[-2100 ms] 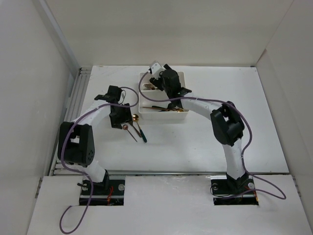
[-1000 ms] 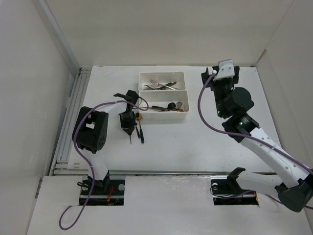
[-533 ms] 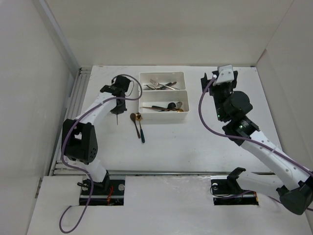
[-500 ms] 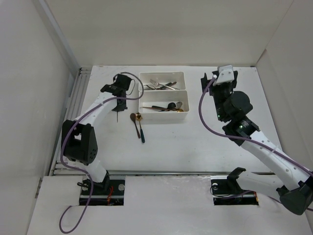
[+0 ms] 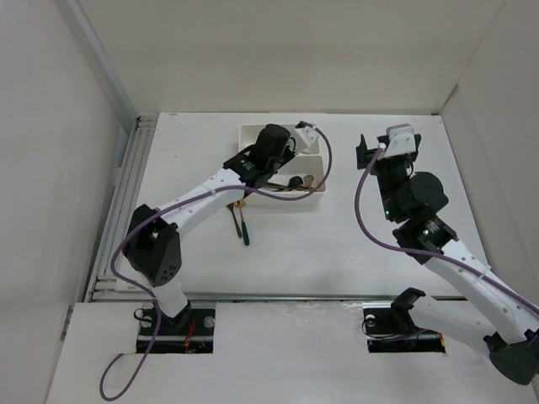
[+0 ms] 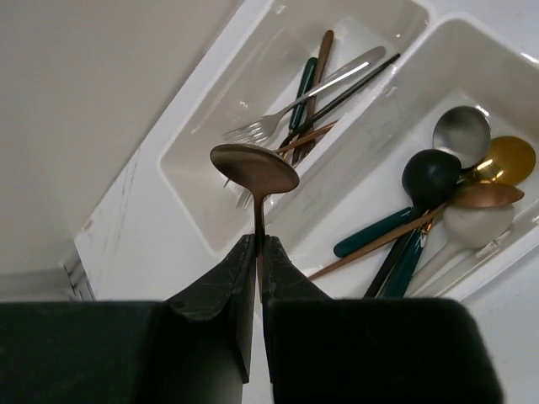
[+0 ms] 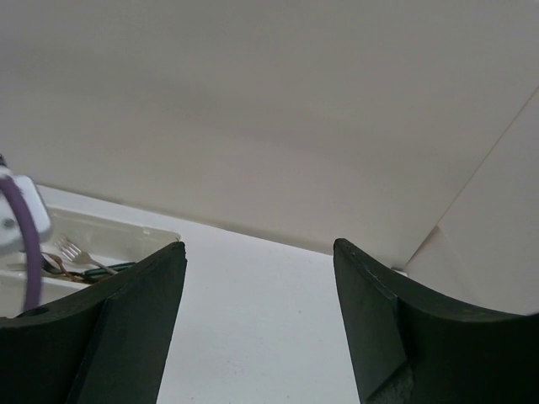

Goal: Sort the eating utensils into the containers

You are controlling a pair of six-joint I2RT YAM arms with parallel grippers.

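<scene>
Clamping a copper spoon (image 6: 254, 168) in the left gripper (image 6: 258, 248) over the trays (image 6: 189, 168), spreading the right gripper (image 7: 257, 320) wide, leaving two utensils (image 5: 244, 231) at the trays' 7 o'clock.

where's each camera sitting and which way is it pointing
Top external: fixed above and behind the bases, looking down on the table; left arm shows whole, right arm is cut off by the right edge.
Left wrist: on the left arm, looking down past the shut left gripper, which pinches a copper spoon, onto the fork tray and spoon tray.
Right wrist: looks across the table at the back wall, through the open right gripper.
Shared: all three views catch the fork tray.
</scene>
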